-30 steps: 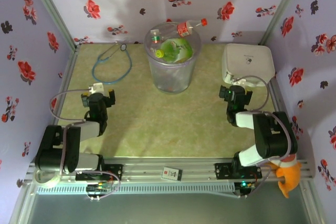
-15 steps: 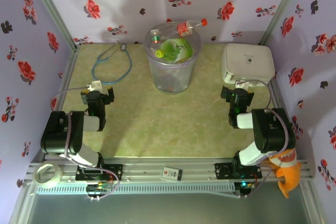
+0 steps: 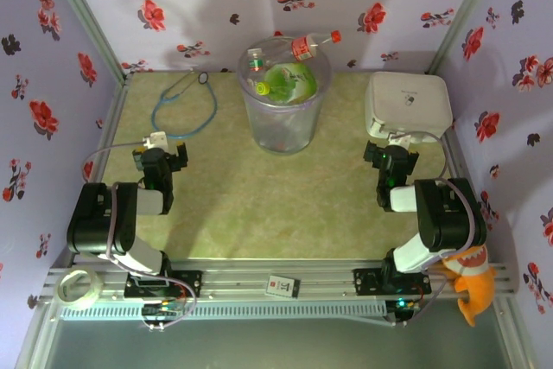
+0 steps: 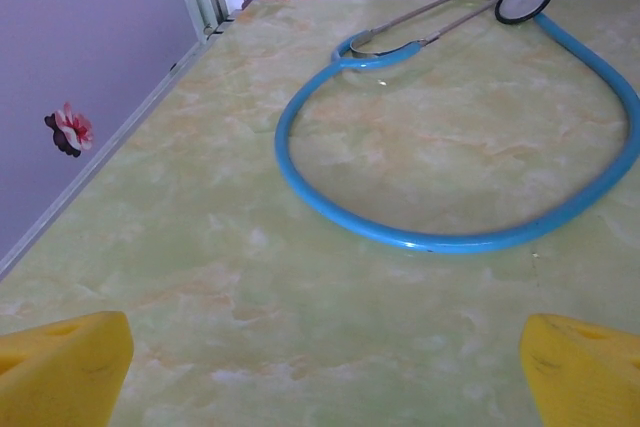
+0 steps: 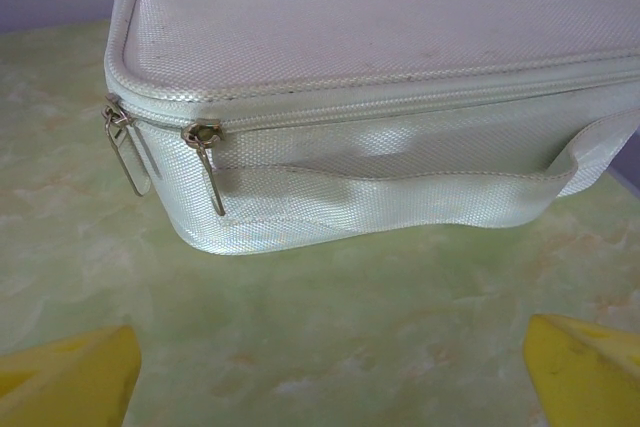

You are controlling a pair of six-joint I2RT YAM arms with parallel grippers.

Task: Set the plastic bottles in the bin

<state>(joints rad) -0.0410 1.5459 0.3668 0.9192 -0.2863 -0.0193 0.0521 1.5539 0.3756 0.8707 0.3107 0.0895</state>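
The bin, a translucent grey round basket, stands at the back middle of the table. Several plastic bottles fill it to the rim: one with a red label and red cap lies across the top, and a green-labelled one sits just below it. My left gripper rests low at the left, well apart from the bin. It is open, with its yellow fingertips spread wide over bare table. My right gripper sits at the right, also open and holding nothing, its fingertips just short of the white case.
A blue-tubed stethoscope lies back left, ahead of the left gripper. A white zipped case sits back right. A tape roll and an orange toy rest by the front rail. Floral walls enclose three sides.
Both arms have shifted slightly, the left uncovering the tape roll. Over the last half second nothing has visibly moved, and both grippers stayed open.
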